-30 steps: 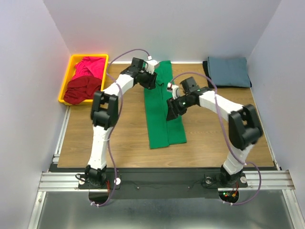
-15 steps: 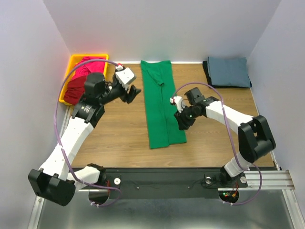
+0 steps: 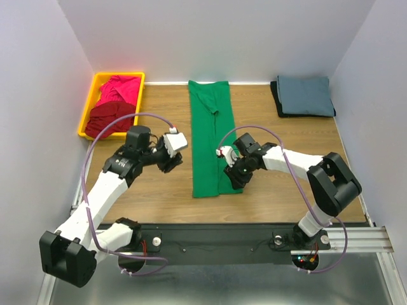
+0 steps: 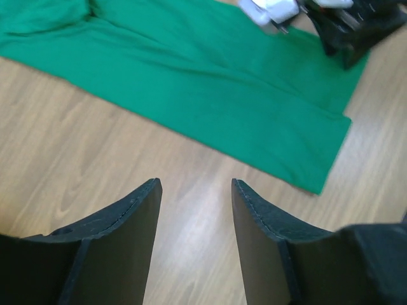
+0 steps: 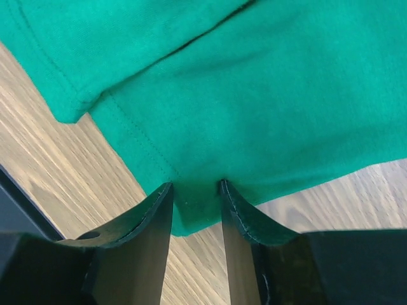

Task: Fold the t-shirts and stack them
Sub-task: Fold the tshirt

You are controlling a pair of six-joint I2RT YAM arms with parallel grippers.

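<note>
- Up close, the left fingers (image 4: 127, 235) stand well apart with nothing between them, over bare wood just beside the long left edge of the green t-shirt (image 4: 191, 82).
- The right fingers (image 5: 143, 229) stand narrowly apart at the shirt's near right corner, with the hem showing flat in the gap. From above their tips are hidden under the wrist.
- The black t-shirt (image 3: 275, 96) is almost wholly covered. Only a dark rim shows under the folded slate blue-grey t-shirt (image 3: 305, 94) at the far right corner of the bench (image 3: 159, 190).
- The magenta t-shirt (image 3: 121, 89) and the dark red t-shirt (image 3: 105, 119) lie crumpled in the yellow bin (image 3: 84, 117) at the far left corner, and their outlines are hard to make out.
- Bare wood lies open on both sides of the green shirt and along the near edge.
- The green shirt is a long narrow strip down the middle of the bench, its collar end at the far edge and an overlapping layer along its left side.
</note>
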